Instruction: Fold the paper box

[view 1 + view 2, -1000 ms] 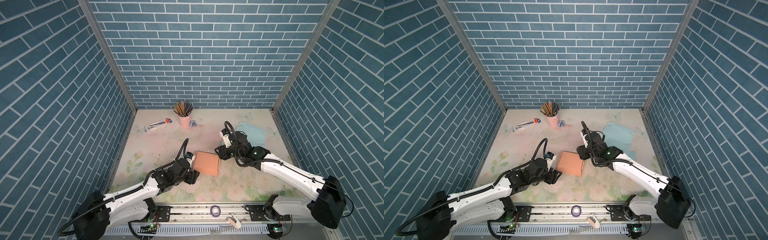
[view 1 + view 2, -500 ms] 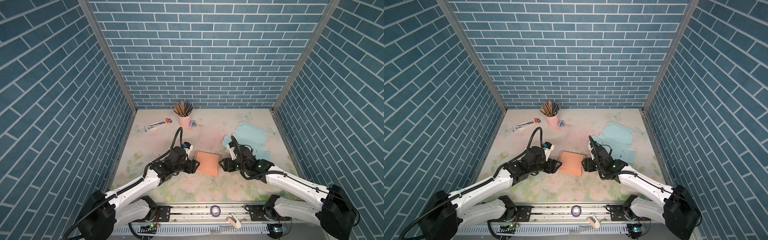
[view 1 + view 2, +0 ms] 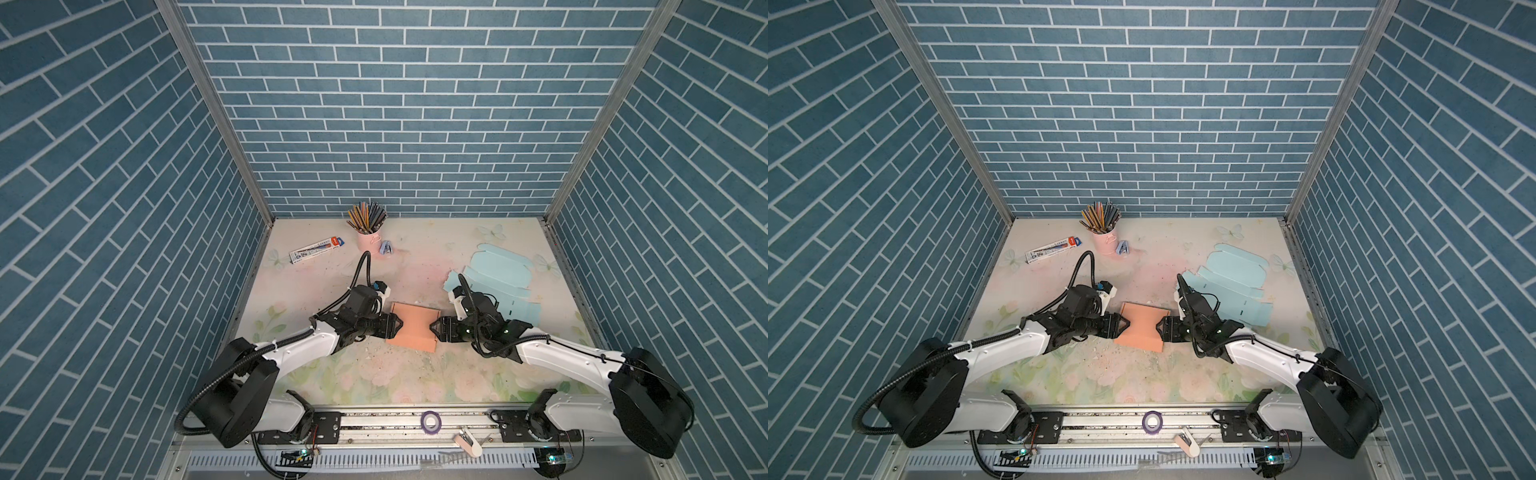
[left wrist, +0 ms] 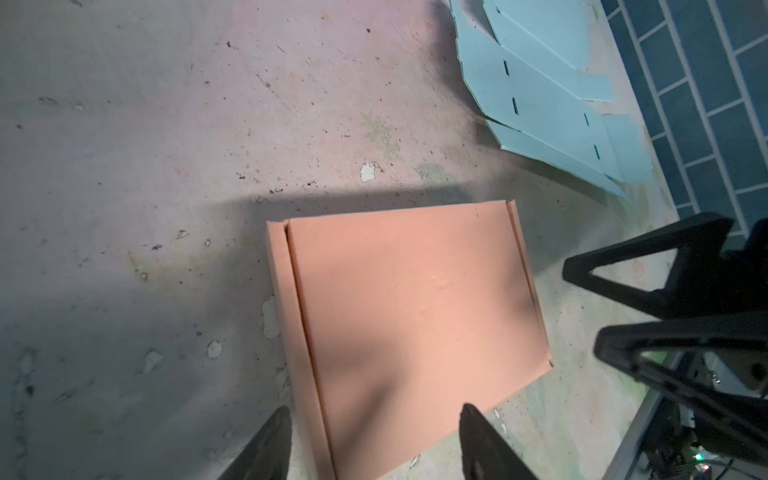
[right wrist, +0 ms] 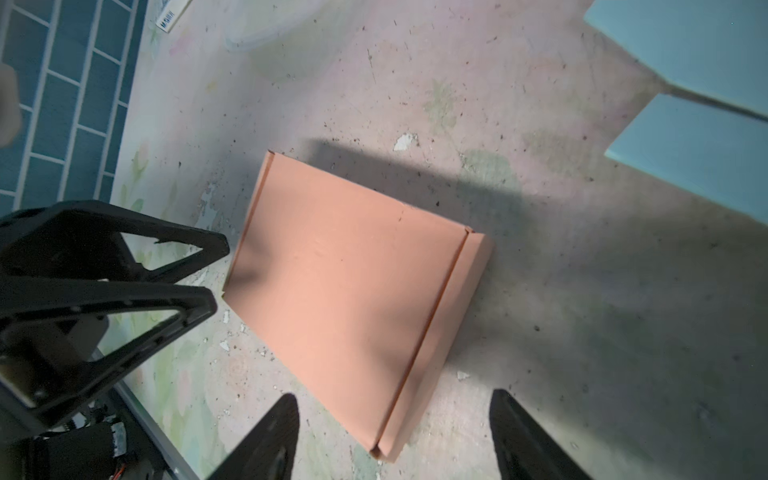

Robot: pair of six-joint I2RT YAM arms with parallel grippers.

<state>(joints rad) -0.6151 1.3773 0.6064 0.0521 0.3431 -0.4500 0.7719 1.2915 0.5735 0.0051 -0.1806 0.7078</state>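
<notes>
Orange paper box [image 3: 412, 328] is laid flat, closed, mid-desk [image 3: 374, 386] toward the front edge. Left gripper [image 3: 400, 325] and right gripper [image 3: 432, 328] are set at opposite sides, jaws spread, nothing gripped.

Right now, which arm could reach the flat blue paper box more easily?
Probably the right arm: the unfolded light-blue paper box lies flat just behind its open jaws. The left arm sits across the folded orange paper box, farther off.
</notes>
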